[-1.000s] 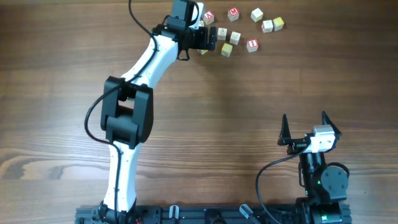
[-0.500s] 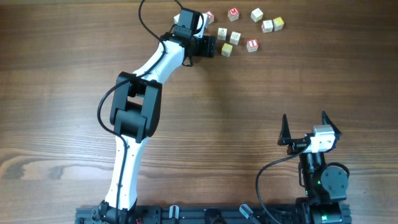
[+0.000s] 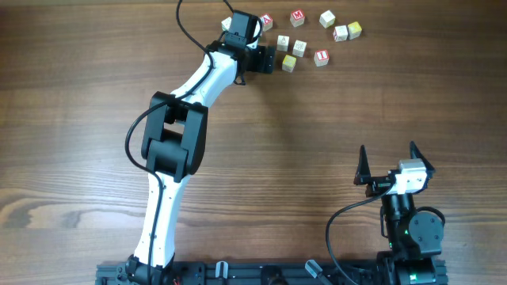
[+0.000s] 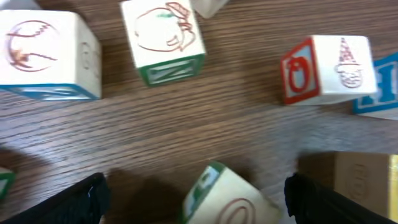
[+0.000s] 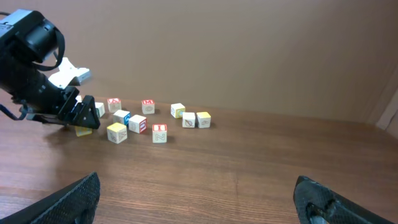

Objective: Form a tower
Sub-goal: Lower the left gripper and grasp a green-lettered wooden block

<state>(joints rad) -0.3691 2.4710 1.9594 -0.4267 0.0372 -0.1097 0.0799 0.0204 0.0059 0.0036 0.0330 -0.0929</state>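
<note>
Small letter cubes lie scattered at the table's far edge. Among them stands a single cube, its top face white with a red frame. It also shows in the right wrist view, the cube (image 5: 160, 132). My left gripper (image 3: 265, 57) is down among the cubes, left of that cube. In its wrist view the left gripper (image 4: 198, 196) is open around a tilted green-edged cube (image 4: 231, 200), with a gap on both sides. My right gripper (image 3: 388, 164) stands open near the front, nothing between its fingers.
Loose cubes surround the left gripper: a blue-edged one (image 4: 43, 50), a green-edged one with an apple drawing (image 4: 165, 37), a red-framed one (image 4: 323, 65) and a plain wooden one (image 4: 364, 180). More cubes (image 3: 327, 18) lie farther right. The right gripper (image 5: 199, 202) hangs over bare wood.
The left arm stretched farther toward the cubes a second ago, its elbow shifting right and away; since half a second ago it has hardly moved. The right arm is unchanged.
</note>
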